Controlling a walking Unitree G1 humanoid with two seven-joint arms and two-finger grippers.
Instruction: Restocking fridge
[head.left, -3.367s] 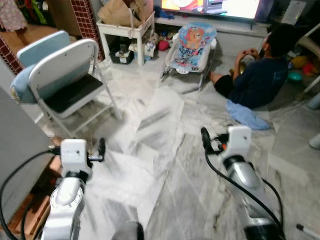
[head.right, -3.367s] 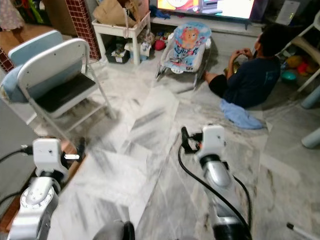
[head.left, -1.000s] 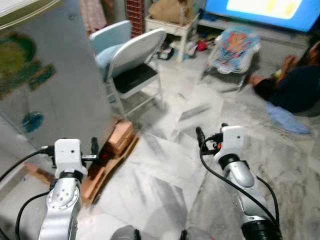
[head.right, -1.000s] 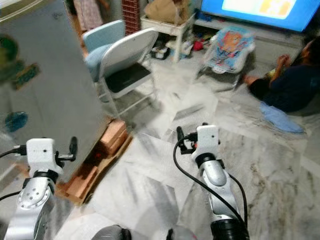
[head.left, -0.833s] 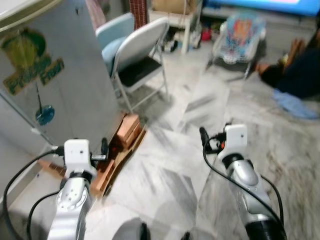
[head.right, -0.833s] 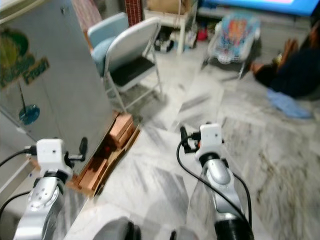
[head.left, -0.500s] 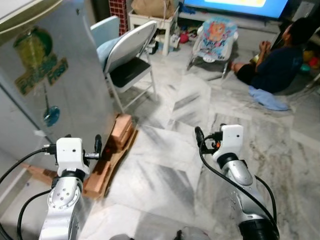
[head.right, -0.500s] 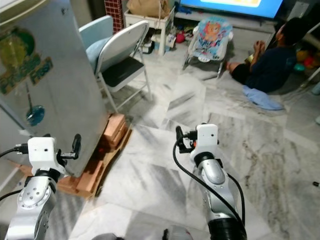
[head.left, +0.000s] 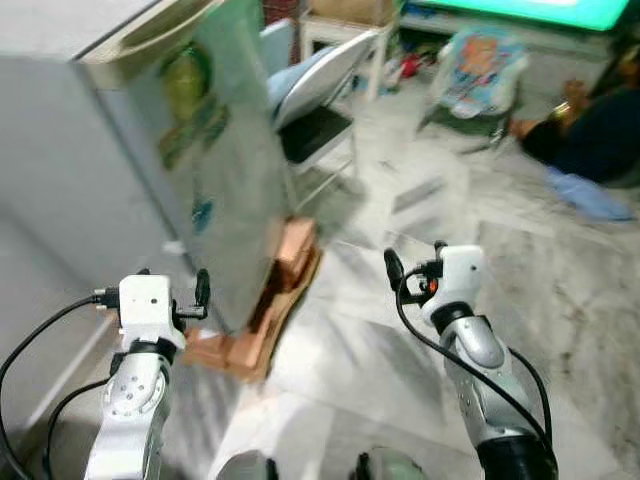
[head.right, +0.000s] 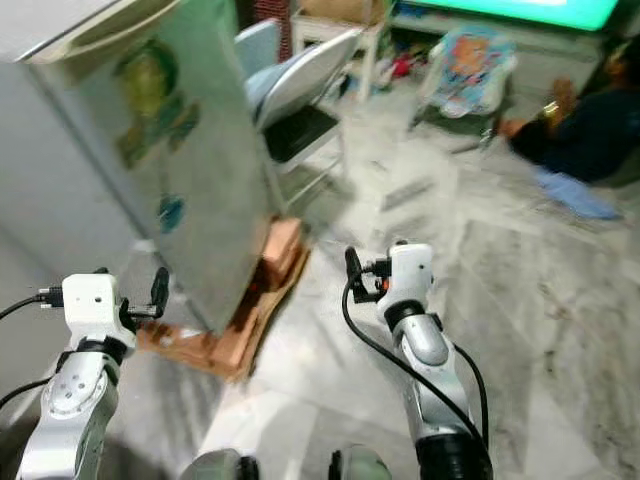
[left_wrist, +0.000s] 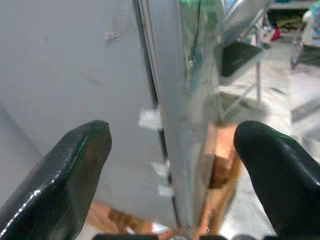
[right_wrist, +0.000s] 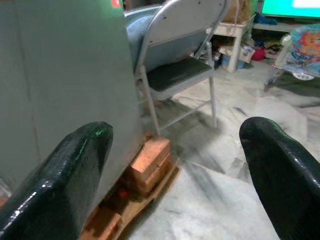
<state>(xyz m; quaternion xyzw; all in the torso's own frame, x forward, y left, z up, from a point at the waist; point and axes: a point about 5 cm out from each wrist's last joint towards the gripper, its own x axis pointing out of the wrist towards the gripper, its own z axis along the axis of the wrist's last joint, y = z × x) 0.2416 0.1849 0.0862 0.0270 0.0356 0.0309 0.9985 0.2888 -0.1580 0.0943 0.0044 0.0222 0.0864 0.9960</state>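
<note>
Across the upper left of the frame stands one fridge (head.left: 130, 150), its door shut, with three stickers (head.left: 195, 110) on its front, raised on bricks (head.left: 285, 265) over a wooden pallet (head.left: 245, 345); we count two folding chairs (head.left: 320, 90) behind it, one baby bouncer (head.left: 480, 70) at upper right, and one person (head.left: 590, 130) seated on the marble floor (head.left: 560, 290); our left gripper (left_wrist: 172, 165) is spread wide before the fridge's corner, our right gripper (right_wrist: 175, 175) likewise spread, toward the chairs; against half a second ago, the fridge looms larger and more central, since our view has swung toward it.
</note>
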